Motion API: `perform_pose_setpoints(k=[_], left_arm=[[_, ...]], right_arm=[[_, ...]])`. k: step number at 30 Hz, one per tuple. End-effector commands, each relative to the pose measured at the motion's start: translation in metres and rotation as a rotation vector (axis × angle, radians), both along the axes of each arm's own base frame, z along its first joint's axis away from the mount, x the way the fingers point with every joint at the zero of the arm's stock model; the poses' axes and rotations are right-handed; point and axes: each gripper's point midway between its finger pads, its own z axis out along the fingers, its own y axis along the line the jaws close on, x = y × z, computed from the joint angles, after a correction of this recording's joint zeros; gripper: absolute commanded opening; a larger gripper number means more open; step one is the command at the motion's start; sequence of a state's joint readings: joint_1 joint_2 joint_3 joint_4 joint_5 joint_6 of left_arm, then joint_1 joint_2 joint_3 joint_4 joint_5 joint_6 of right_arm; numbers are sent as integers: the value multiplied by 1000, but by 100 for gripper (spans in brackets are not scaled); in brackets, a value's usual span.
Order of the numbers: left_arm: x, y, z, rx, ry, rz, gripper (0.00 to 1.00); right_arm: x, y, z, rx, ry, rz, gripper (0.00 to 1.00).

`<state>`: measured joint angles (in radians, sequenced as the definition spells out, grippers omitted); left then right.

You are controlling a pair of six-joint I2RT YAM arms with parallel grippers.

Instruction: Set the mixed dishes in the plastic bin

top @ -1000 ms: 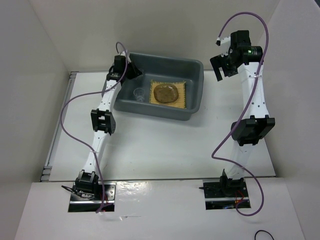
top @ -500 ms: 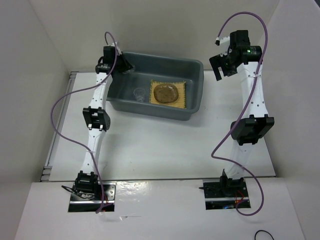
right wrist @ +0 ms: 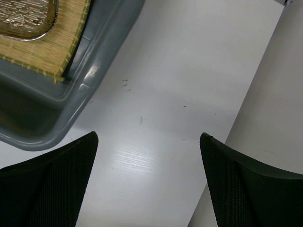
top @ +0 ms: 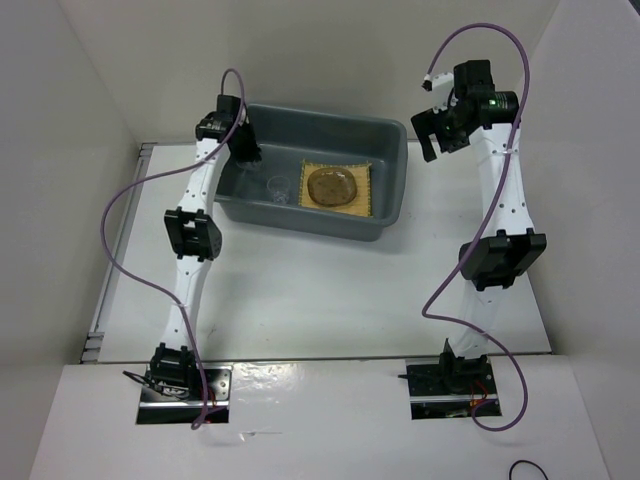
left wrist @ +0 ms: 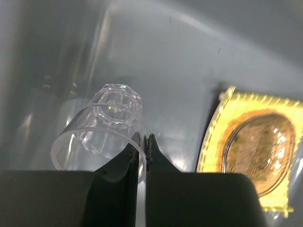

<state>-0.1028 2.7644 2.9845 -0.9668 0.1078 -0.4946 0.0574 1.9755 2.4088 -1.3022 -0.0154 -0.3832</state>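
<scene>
Inside plastic bin (top: 320,222), clear faceted cup (left wrist: 109,118) upright, left gripper (left wrist: 143,142) closed on rim of second clear cup above, right gripper (right wrist: 149,136) wide open.

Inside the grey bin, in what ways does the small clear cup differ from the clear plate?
The cup stands on the bare floor of the bin; the plate lies on the woven mat. The cup is narrow and upright, the plate wide and flat. The cup sits toward the bin's left end, the plate nearer the middle. Both are clear and inside the bin.
</scene>
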Motion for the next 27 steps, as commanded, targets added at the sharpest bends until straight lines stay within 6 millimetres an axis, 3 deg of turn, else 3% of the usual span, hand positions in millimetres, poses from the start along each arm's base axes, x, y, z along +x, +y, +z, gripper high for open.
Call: perform_pose_setpoints(k=[1, 3, 8, 14, 15, 21, 23, 24, 25, 27], left_arm=[[-22, -8, 32, 69, 1, -26, 0], [-30, -5, 28, 86, 37, -28, 0], [-54, -24, 11, 132, 130, -69, 0], [-63, -31, 6, 188, 151, -77, 2], [-63, -30, 11, 194, 141, -70, 6], [-63, -29, 13, 219, 136, -60, 52], [-63, -29, 18, 217, 127, -59, 70], [-62, -27, 27, 222, 106, -49, 90], [-62, -26, 27, 229, 105, -43, 100], [-61, -22, 41, 242, 76, -25, 100]], right_arm=[[3, 9, 11, 22, -36, 28, 92], [3, 9, 11, 22, -36, 28, 92], [3, 20, 15, 30, -46, 54, 92], [2, 29, 15, 30, -46, 76, 92], [1, 29, 19, 31, -55, 76, 92], [-1, 31, 23, 38, -64, 82, 92], [-1, 31, 23, 38, -64, 82, 92], [-1, 31, 23, 38, -64, 82, 92], [-1, 31, 23, 38, -64, 82, 92], [-2, 31, 20, 38, -55, 82, 92]])
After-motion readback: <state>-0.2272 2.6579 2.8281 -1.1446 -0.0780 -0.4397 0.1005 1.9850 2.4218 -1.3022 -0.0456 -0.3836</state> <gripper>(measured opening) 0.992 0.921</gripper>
